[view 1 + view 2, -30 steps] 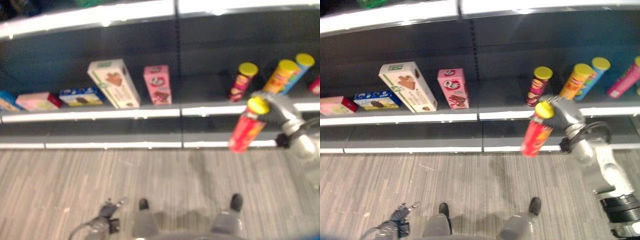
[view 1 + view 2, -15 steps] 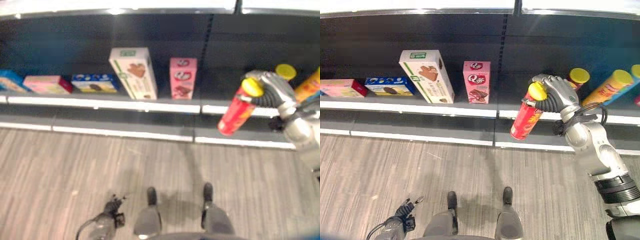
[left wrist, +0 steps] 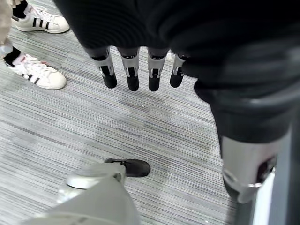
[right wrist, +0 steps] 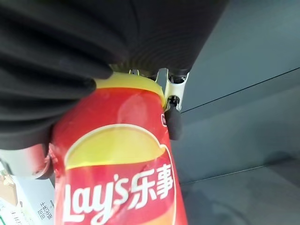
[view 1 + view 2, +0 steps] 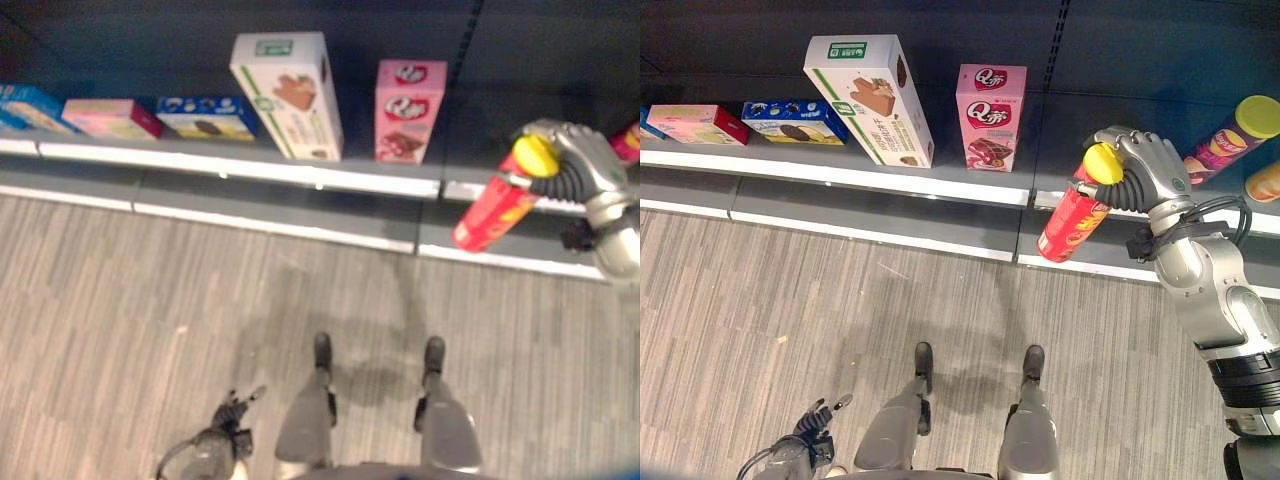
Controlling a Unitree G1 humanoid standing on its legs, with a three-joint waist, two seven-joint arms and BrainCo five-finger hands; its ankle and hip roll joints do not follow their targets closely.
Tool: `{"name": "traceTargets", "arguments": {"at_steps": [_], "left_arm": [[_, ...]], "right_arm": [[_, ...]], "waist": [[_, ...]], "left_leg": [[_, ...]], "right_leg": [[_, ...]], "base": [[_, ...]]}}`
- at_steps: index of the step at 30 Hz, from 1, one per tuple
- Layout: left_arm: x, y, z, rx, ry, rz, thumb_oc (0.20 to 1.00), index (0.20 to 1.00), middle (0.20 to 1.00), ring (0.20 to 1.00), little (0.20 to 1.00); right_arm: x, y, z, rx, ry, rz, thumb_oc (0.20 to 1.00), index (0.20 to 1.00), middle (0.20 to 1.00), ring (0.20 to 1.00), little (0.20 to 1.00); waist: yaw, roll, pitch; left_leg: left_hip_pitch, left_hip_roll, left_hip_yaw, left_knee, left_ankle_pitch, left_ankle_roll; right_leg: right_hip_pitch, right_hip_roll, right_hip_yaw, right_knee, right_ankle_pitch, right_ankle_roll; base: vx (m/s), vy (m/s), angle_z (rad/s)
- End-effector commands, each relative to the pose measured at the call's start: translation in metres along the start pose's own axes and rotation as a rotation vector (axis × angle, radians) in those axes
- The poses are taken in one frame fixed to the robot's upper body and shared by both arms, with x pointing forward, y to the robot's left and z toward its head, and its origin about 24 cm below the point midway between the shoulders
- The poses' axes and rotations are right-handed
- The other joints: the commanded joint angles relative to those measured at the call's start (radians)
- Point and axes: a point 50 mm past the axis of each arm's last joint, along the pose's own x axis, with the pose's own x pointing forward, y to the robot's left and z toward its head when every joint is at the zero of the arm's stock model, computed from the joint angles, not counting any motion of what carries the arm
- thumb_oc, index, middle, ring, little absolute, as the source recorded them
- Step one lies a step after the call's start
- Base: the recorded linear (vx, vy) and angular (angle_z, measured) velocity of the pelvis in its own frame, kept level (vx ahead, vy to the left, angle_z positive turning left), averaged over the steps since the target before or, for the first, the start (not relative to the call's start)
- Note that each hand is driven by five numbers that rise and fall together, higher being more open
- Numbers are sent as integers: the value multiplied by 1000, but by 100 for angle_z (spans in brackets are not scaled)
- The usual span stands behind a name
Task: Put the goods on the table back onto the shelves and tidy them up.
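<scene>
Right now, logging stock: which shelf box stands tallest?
The white-and-green box, leaning beside the shorter pink box; the blue box lies flat.

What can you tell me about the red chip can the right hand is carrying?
The red chip can is a tall tube with a glossy red printed wrap showing a yellow chip graphic and a yellow lid on top. The right hand grips it near the lid end, fingers curled round it. It hangs tilted, lid up toward the hand and base down toward the robot's left, in the air in front of the low shelf's edge, touching nothing else.
</scene>
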Motion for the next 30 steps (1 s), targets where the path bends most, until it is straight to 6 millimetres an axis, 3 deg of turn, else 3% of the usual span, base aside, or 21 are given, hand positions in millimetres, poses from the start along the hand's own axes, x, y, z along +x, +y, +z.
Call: {"name": "traceTargets", "arguments": {"at_steps": [1, 8, 19, 30], "left_arm": [[-2, 20, 1, 29, -19, 58, 1000, 1000, 1000, 1000, 1000], [-2, 10, 11, 12, -81, 26, 1000, 1000, 1000, 1000, 1000], [-3, 1, 33, -6, -182, -13, 1000, 1000, 1000, 1000, 1000], [-3, 1, 43, -13, -223, -16, 1000, 1000, 1000, 1000, 1000]], "right_arm": [[28, -74, 18, -243, -112, -396, 200, 200, 200, 200, 200], [35, -113, 8, -391, -68, -607, 200, 200, 200, 200, 200], [37, -150, -14, -603, 28, -675, 200, 200, 200, 200, 200], [42, -157, -26, -657, 78, -664, 200, 200, 200, 200, 200]], "waist": [[13, 1, -31], [11, 40, 1], [18, 71, 28], [27, 73, 51]], "left_leg": [[8, 2, 8, 18, -12, -28], [-7, -1, 7, -23, 12, -40], [-68, 0, -22, -61, 55, -73], [-112, 13, -33, -61, 68, -88]], "right_leg": [[-168, -73, 69, 162, -1, 37], [-221, -84, 72, 181, -1, 43], [-284, -99, 39, 214, -11, 45], [-342, -97, 29, 246, -16, 42]], "base": [[-25, 14, -5], [-14, 8, 3], [-17, -53, 6], [0, -50, 6]]}}
